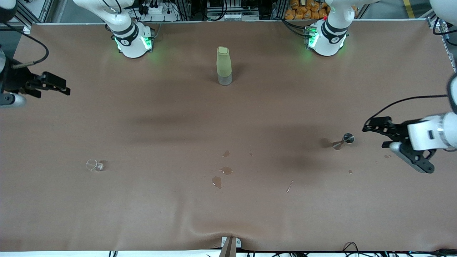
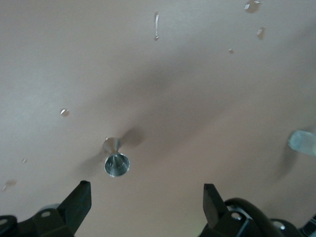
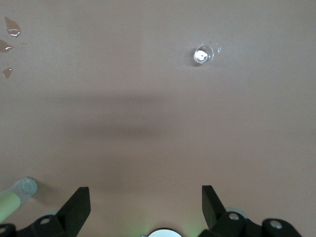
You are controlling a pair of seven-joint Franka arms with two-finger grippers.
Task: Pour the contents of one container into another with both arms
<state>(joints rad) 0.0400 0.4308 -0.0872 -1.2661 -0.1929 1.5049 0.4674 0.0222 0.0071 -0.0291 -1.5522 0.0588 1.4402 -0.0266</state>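
A brown table (image 1: 142,200) carries everything here, with the two arm bases standing along its edge farthest from the front camera. The left gripper (image 1: 387,137) hangs in the air over the left arm's end of the table, its fingers (image 2: 79,202) spread wide apart with nothing between them; the small metal cup (image 1: 344,140) stands upright on the table near it, apart from the fingertips, and in the left wrist view the cup (image 2: 116,160) shows ahead of the open jaws, roughly between their lines. The right gripper (image 1: 50,85) hangs over the right arm's end of the table, jaws likewise wide apart and empty, its fingers (image 3: 79,205) framing bare tabletop. The tall green bottle (image 1: 224,66) with a clear base stands upright midway between the two bases, well apart from both grippers. The small clear glass (image 1: 94,165) sits nearer to the front camera toward the right arm's end, well away from the right gripper. Several small puddles (image 1: 221,175) lie on the table near its middle, nearer to the front camera than the bottle.
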